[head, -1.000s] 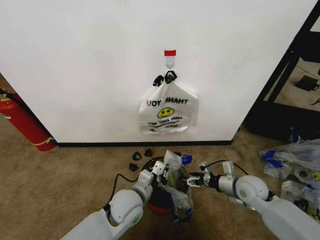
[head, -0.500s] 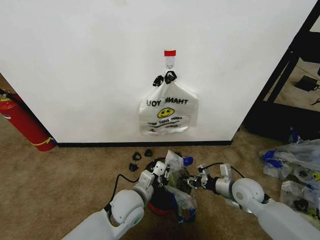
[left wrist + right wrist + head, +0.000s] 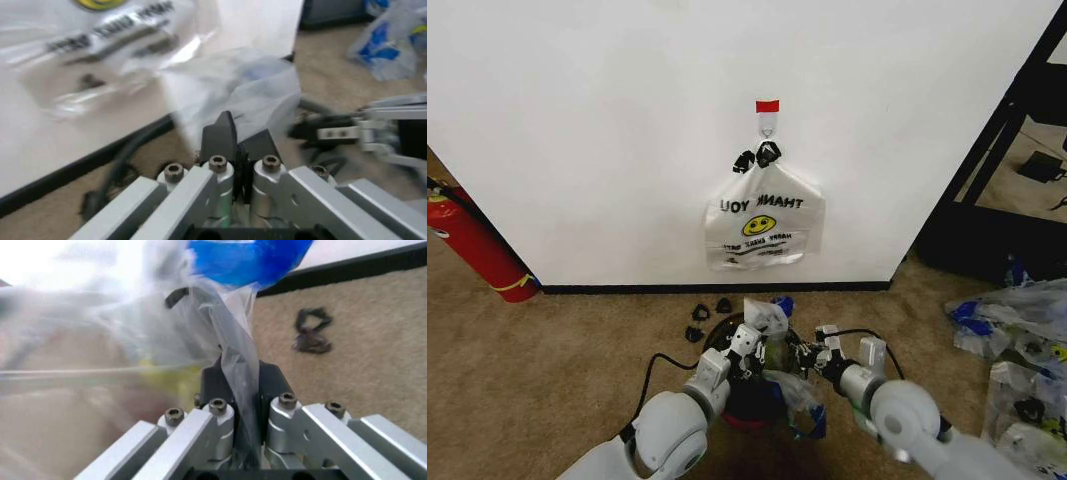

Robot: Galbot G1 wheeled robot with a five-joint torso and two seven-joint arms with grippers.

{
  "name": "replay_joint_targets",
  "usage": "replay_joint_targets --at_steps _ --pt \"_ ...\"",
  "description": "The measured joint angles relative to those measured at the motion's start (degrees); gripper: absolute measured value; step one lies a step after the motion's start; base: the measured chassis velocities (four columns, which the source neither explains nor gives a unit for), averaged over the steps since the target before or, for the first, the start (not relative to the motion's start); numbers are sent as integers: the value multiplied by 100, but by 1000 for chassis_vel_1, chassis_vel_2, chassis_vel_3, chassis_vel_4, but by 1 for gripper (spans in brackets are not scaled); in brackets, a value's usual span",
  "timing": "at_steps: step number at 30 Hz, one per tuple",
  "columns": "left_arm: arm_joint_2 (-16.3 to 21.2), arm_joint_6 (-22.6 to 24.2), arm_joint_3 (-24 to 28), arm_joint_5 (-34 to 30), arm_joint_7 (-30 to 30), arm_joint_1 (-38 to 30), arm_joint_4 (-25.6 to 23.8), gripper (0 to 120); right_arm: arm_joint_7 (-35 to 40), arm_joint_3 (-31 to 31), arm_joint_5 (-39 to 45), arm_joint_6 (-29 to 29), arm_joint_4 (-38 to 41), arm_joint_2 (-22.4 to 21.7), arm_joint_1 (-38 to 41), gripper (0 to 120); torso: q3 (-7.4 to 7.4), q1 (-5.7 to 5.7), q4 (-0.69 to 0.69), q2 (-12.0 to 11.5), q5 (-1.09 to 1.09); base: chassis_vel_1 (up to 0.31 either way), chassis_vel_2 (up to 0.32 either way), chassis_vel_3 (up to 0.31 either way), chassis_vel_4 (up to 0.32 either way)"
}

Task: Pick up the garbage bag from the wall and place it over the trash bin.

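The garbage bag (image 3: 768,318) is crumpled translucent plastic with blue tape tabs (image 3: 782,302), held up between both grippers just above the trash bin (image 3: 745,396). That bin is black wire mesh with a red base, on the carpet below the wall (image 3: 607,130). My left gripper (image 3: 748,341) is shut on the bag's film (image 3: 230,90) at the bin's left side. My right gripper (image 3: 803,352) is shut on another fold (image 3: 238,357) under a blue tab (image 3: 248,259). The bag hides most of the bin's mouth.
A like smiley bag (image 3: 764,215) with black clips hangs from the hook (image 3: 767,126) under red tape. Loose black clips (image 3: 708,313) lie by the baseboard. A red fire extinguisher (image 3: 475,244) stands left. More bags (image 3: 1017,330) and a black frame (image 3: 999,140) are right.
My right gripper has risen slightly, turned and closed on the bag. The bag's top and its blue tab have shifted left and toward the wall. My left gripper moved slightly.
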Motion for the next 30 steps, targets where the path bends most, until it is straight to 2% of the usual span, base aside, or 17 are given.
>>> replay_joint_targets --at_steps 5,12,26,30 --pt "58 75 -422 158 -124 355 -260 0 24 516 -159 218 160 130 -532 0 0 0 0 0 1 0 0 0 0" --pt "204 225 -654 271 -212 428 -218 0 -147 1072 -100 209 510 53 -893 0 0 0 0 0 0 0 0 0 0" --pt "354 264 -1082 467 -226 722 -297 0 -486 1386 -233 148 556 -186 -1043 0 0 0 0 -1 2 0 0 0 0" --pt "367 255 -1152 561 -226 730 -161 0 -703 1440 -284 145 486 -328 -1036 0 0 0 0 -1 1 0 0 0 0"
